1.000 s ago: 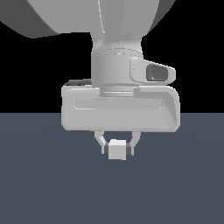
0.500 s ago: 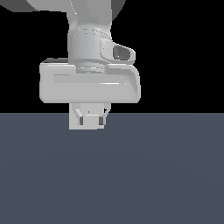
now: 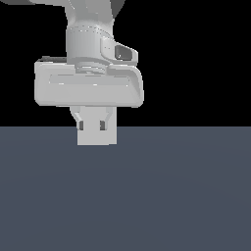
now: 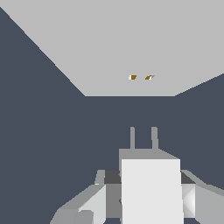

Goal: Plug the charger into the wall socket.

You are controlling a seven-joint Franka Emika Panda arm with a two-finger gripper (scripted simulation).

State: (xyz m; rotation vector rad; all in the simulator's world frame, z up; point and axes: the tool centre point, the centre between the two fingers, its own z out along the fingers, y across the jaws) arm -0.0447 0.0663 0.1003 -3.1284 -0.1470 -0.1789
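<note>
Gripper (image 3: 92,126): hangs under the arm's wide light-grey hand body, in the exterior view's left half, at the line where the black background meets the dark blue-grey floor (image 3: 171,196). Its two short fingers (image 3: 80,125) point downward and are clamped on the charger, one at each side.

Charger (image 3: 97,137): small plain whitish block, held between the fingers and lifted off the floor. In the exterior view only its flat face shows below the hand body, upright and square to the camera. In the wrist view the charger (image 4: 151,190) fills the lower middle, with the grey fingers (image 4: 94,199) pressed to both flanks. Two thin grey prongs (image 4: 132,138) stand out from its far end, side by side and parallel, aimed toward the socket.

Wall socket (image 4: 131,43): seen in both views, as a broad flat light-grey panel ahead of the charger. Two small brownish slots (image 4: 133,77) sit close together on its face, roughly in line with the prongs. A strip of dark floor separates the prong tips from the panel; prongs and panel are apart.
</note>
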